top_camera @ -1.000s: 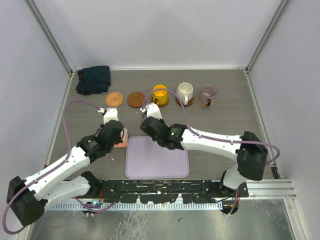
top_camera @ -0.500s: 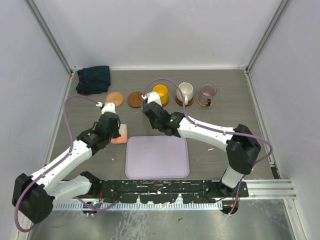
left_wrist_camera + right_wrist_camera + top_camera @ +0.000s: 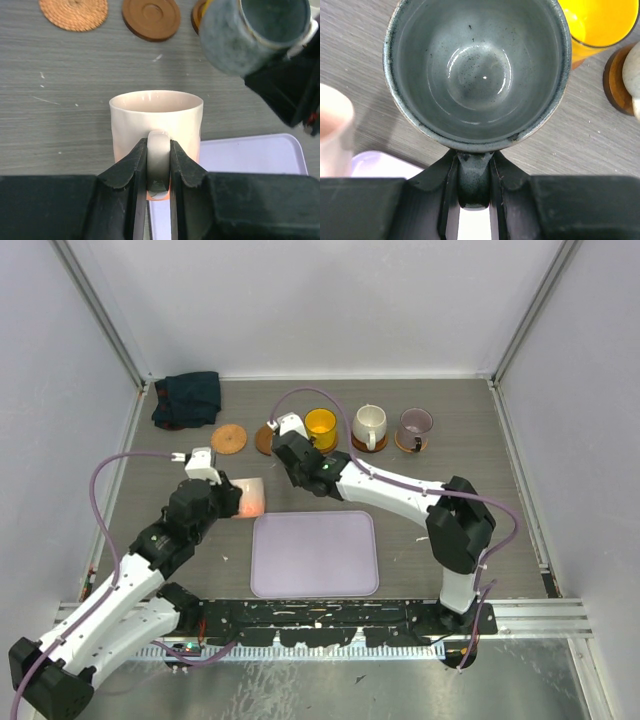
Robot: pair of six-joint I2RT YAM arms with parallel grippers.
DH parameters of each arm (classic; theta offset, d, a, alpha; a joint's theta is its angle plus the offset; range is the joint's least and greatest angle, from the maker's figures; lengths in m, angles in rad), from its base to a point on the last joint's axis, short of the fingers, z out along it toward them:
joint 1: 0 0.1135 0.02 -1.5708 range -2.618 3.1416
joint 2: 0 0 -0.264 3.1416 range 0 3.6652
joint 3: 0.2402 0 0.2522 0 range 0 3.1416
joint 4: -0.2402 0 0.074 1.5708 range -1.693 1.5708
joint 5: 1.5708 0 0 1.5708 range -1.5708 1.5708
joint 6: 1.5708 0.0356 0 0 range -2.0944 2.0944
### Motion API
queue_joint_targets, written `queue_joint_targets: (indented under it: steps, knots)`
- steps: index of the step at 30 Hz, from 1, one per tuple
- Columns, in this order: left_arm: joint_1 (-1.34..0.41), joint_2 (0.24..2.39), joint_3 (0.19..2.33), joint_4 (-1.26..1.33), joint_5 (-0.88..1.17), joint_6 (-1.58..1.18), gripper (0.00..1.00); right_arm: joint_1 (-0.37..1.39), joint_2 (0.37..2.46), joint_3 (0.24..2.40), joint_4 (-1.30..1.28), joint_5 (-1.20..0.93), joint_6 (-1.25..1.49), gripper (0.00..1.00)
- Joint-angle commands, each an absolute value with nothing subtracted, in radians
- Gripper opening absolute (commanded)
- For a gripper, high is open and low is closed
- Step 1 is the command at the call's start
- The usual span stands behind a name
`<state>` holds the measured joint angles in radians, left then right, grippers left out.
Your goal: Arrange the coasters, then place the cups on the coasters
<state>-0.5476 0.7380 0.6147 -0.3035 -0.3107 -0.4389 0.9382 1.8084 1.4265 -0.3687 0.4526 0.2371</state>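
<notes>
Two grippers, each loaded with one mug.

Top view: the left gripper (image 3: pixel 238 500) carries the pink mug (image 3: pixel 252 497) at the 10 o'clock corner of the tray (image 3: pixel 315 570). The right gripper (image 3: pixel 280 447) sits at 2 o'clock from that mug, overlapping a bare brown coaster (image 3: pixel 264 441); its load is hidden here. The cork coaster (image 3: pixel 229 439) lies bare at 9 o'clock of the brown one. The yellow mug (image 3: pixel 321 424), cream mug (image 3: pixel 369 423) and purple mug (image 3: pixel 415 423) stand in a row at 3 o'clock of the right gripper, each on a coaster. A dark cloth (image 3: pixel 187 398) occupies the 11 o'clock corner of the table (image 3: pixel 450 480).

Left wrist view: the fingers pinch the pink mug's handle. The grey-green mug (image 3: pixel 250 35) hangs at 2 o'clock of it, apart. Both bare coasters lie between 11 and 12 o'clock.

Right wrist view: the fingers clamp the grey-green mug's handle at the mug's 6 o'clock. The mug is empty inside. The yellow mug is at 2 o'clock and the pink mug's edge at 8 o'clock.
</notes>
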Motion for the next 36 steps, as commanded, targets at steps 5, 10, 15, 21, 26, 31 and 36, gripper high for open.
queue_joint_targets:
  steps: [5,10,15,21,26,31,36]
  knots:
    - [-0.571,0.631,0.46,-0.079,-0.144,-0.518,0.17,0.898,1.847,1.643,-0.272,0.471,0.168,0.01]
    - [-0.614,0.607,0.379,0.042,-0.122,-0.506,0.16,0.868,1.899,1.718,-0.29,0.453,0.145,0.01]
    - [-0.672,0.644,0.351,0.135,-0.119,-0.494,0.15,0.841,1.942,1.778,-0.311,0.428,0.138,0.01]
    - [-0.77,0.658,0.321,0.101,-0.138,-0.525,0.17,0.831,1.997,1.831,-0.33,0.41,0.131,0.01]
    - [-0.888,0.546,0.286,-0.068,-0.186,-0.568,0.24,0.826,2.06,1.905,-0.359,0.385,0.122,0.01]
    - [-0.948,0.385,0.261,-0.277,-0.229,-0.614,0.29,0.813,2.141,2.028,-0.413,0.348,0.118,0.01]
    - [-0.95,0.265,0.246,-0.422,-0.243,-0.667,0.41,0.796,2.219,2.117,-0.452,0.327,0.119,0.01]
